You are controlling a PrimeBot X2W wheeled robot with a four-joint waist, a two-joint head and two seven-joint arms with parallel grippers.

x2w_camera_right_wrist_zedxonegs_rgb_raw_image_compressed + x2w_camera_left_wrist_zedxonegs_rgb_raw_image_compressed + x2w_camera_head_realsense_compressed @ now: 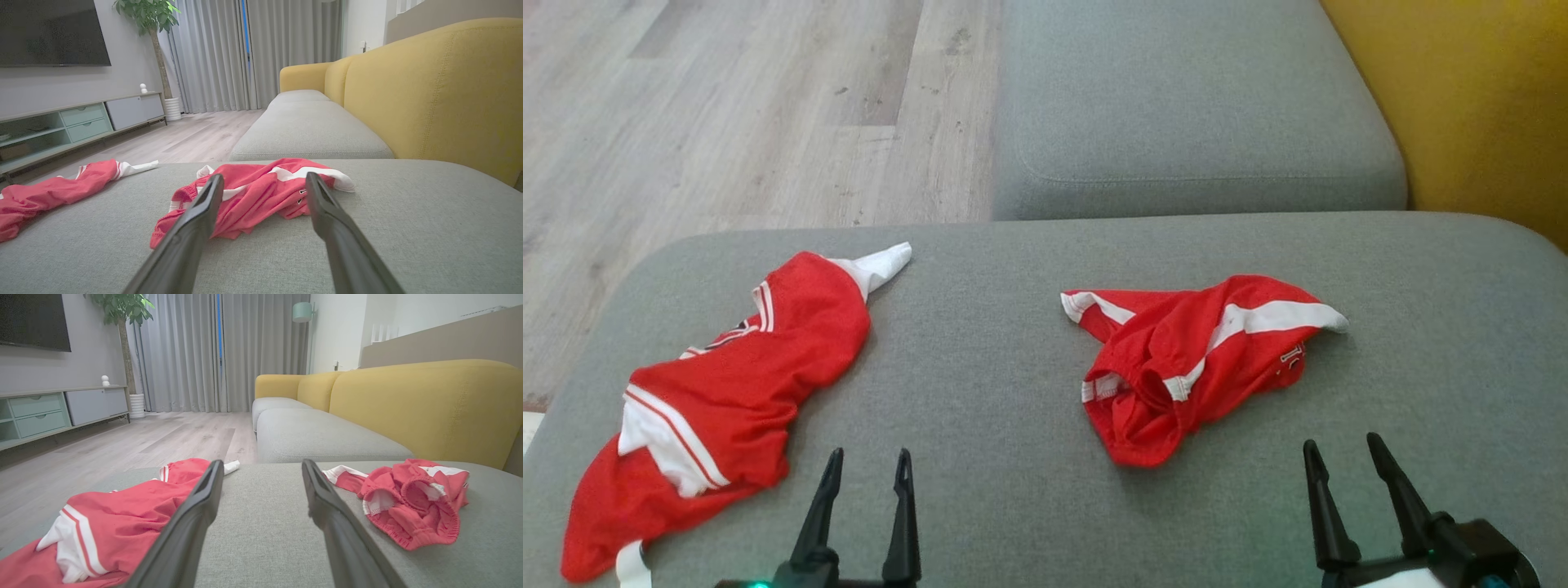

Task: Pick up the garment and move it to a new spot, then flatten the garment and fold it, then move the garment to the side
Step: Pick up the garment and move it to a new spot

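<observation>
Crumpled red-and-white fabric shorts (1176,367) lying centre-right on grey sofa cushion (1013,392); probably light, limp, slippery; gathered waistband (1123,445) offering best pinch. Left hand (866,457), right hand (1339,445) hovering empty, fingers apart.

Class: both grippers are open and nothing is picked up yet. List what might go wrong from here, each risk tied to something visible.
1. Two red garments lie on the grey cushion, the jersey and the shorts; the robot may take the wrong one.
2. The shorts are bunched, so a pinch may catch only one layer.
3. The jersey lies near the cushion's edge and might slide to the floor.
</observation>
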